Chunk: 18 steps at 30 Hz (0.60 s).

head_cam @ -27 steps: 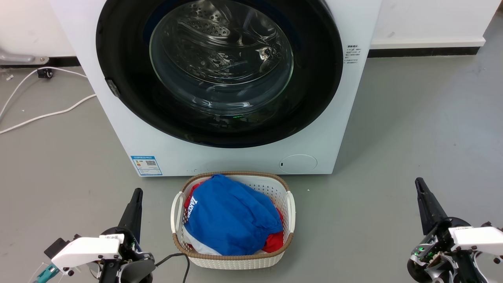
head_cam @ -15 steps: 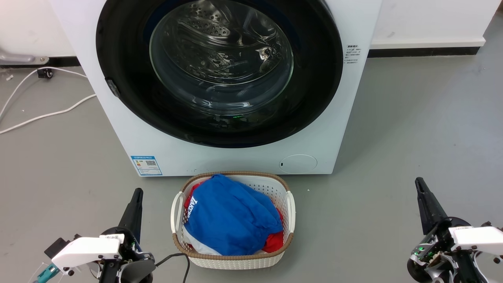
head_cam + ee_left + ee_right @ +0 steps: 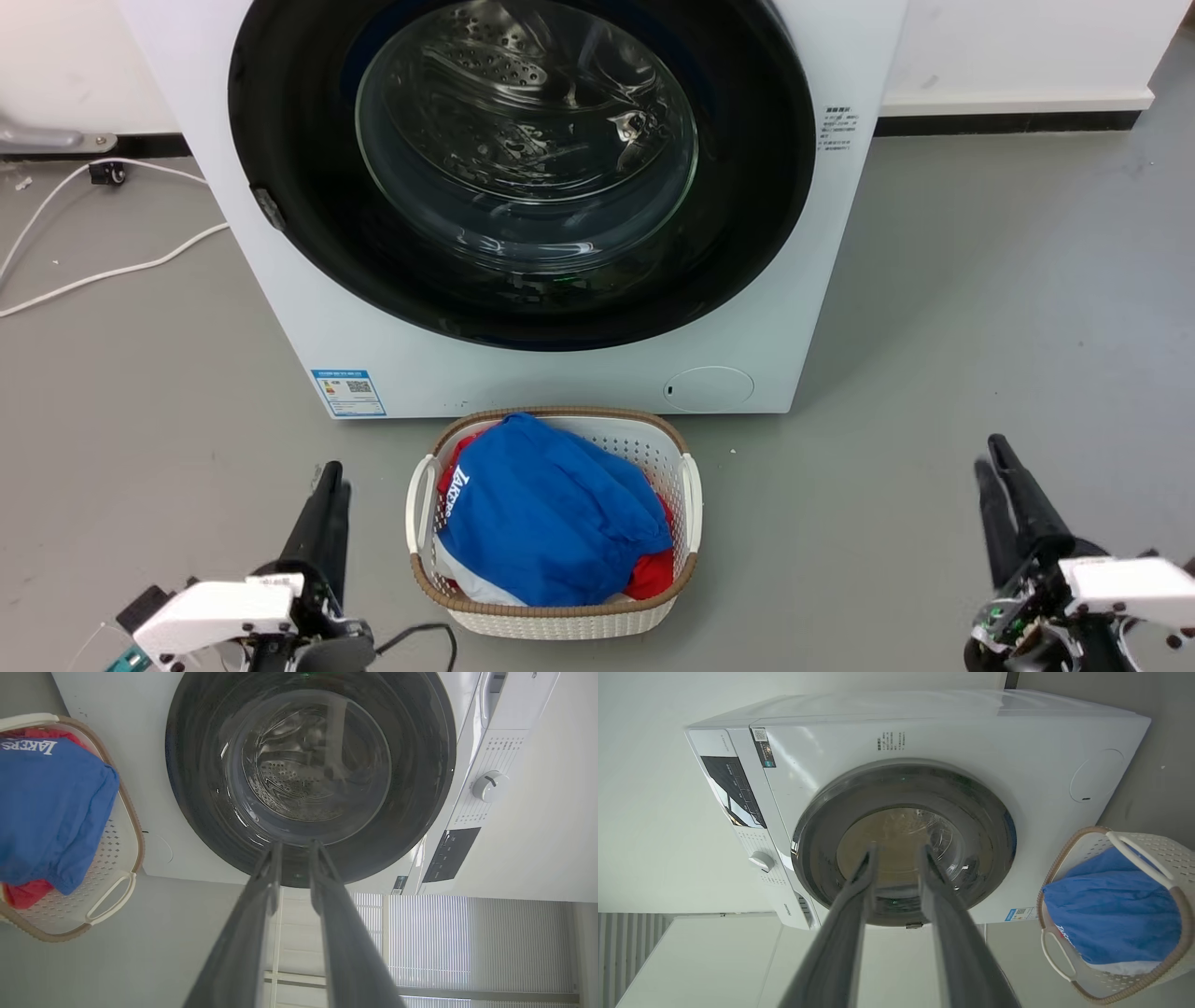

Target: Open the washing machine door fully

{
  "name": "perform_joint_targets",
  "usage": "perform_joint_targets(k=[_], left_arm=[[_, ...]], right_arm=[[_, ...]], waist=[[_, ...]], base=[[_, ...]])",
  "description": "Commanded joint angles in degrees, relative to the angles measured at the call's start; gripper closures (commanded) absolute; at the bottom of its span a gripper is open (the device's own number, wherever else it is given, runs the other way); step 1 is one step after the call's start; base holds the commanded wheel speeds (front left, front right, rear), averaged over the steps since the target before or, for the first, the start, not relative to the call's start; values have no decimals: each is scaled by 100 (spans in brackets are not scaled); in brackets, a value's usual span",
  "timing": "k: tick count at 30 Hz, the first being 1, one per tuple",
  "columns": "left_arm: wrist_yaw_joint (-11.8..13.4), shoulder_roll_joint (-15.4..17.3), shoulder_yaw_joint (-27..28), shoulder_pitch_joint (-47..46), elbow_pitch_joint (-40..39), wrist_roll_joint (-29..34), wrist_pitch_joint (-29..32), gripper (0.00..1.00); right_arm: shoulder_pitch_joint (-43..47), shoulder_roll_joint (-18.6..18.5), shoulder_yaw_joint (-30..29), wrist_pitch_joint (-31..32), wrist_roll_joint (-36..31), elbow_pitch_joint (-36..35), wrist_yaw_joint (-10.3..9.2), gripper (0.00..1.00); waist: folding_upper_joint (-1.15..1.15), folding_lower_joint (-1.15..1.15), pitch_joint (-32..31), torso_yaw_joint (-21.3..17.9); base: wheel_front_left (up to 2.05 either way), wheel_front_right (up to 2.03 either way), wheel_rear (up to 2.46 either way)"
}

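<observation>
The washing machine door [image 3: 523, 168] is a big glossy black ring with a clear glass bowl, lying flat against the white machine front, shut. It also faces me in the left wrist view [image 3: 308, 765] and the right wrist view [image 3: 980, 830]. My left gripper [image 3: 331, 476] hovers low at the left over the floor, well short of the machine, its fingers a little apart [image 3: 295, 843] and holding nothing. My right gripper [image 3: 990, 453] hangs low at the right, equally far back, open and unladen [image 3: 899, 847].
A white woven basket [image 3: 693, 485] with blue clothing [image 3: 551, 513] and red clothing stands on the floor right in front of the machine, between my arms. White cables [image 3: 93, 271] trail on the floor at the left. A small round white flap [image 3: 708, 388] sits low on the machine.
Both grippers have sunk lower in the head view, drawing back slightly from the machine. Each now shows two fingers slightly parted. The door has not moved.
</observation>
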Motion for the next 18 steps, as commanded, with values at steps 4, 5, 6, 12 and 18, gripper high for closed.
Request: perform_joint_targets(k=[4,5,6,12,18], left_arm=[[-2,12,-136,-108,-138,12,-109,0],[-2,11,-167,-114,-155,23,-140,0],[-2,11,-199,-121,-172,41,-171,0],[-3,20,-367,-153,-290,184,-343,0],[-4,41,-493,-185,-443,632,-510,0]], right_arm=[[-45,-7,62,-116,-45,-173,2,0],[-37,-7,79,-145,-64,-191,2,0],[-30,-7,99,-173,-88,-208,2,0],[-10,-23,204,-320,-224,-310,3,0],[8,-108,339,-491,-610,-375,4,0]], waist=[[0,0,5,-5],[0,0,6,-6],[0,0,6,-7],[0,0,14,-12],[0,0,22,-14]], base=[[0,0,0],[0,0,0],[0,0,0],[0,0,0],[0,0,0]])
